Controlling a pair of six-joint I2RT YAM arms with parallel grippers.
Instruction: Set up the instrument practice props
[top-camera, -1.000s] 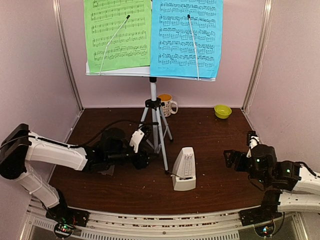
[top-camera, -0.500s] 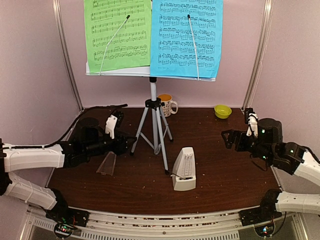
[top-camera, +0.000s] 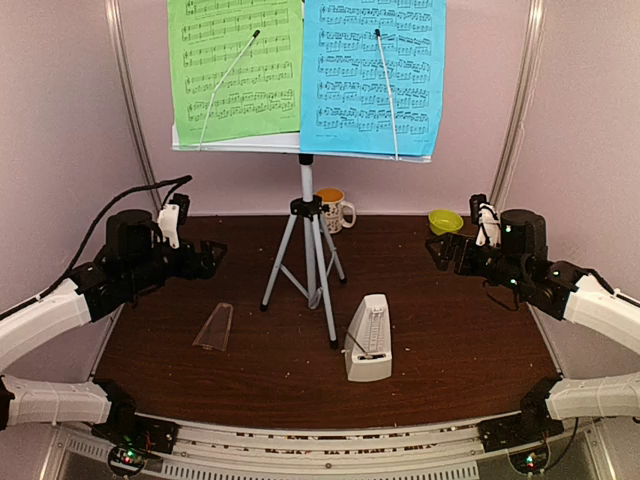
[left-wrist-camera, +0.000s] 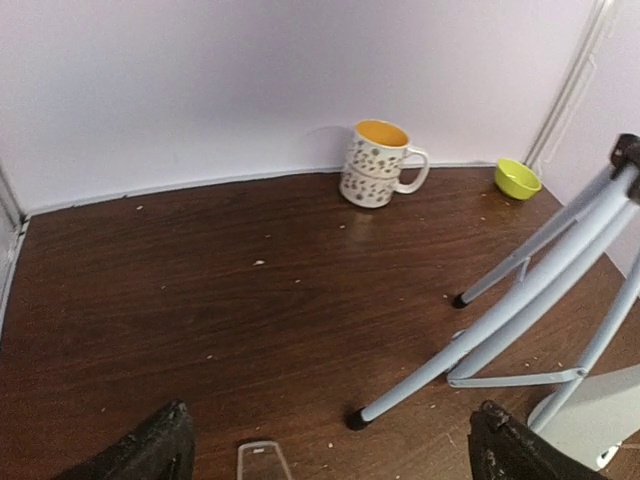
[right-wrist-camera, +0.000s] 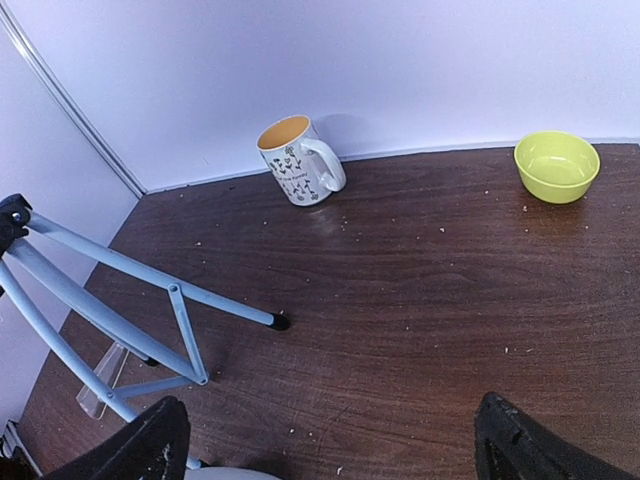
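The pale grey music stand on its silver tripod (top-camera: 305, 215) is upright at the table's middle. It carries a green music sheet (top-camera: 235, 70) and a blue music sheet (top-camera: 375, 75). The white metronome (top-camera: 368, 340) stands in front of the tripod without its cover. Its clear cover (top-camera: 214, 327) lies flat on the table to the left. My left gripper (top-camera: 205, 258) hovers open at the left, apart from the tripod legs (left-wrist-camera: 520, 300) and the cover's tip (left-wrist-camera: 262, 460). My right gripper (top-camera: 445, 252) hovers open at the right, empty, with the tripod (right-wrist-camera: 120, 300) off to its left.
A patterned mug (top-camera: 337, 210) stands against the back wall behind the tripod, and a small green bowl (top-camera: 445, 222) sits at the back right. Pale walls close in the table on three sides. Mug (right-wrist-camera: 298, 160) and bowl (right-wrist-camera: 557, 165) lie ahead of the right gripper.
My left arm has pulled back to the left and up, away from the tripod, and its jaws have opened wide. My right arm has risen and swung toward the back and slightly left.
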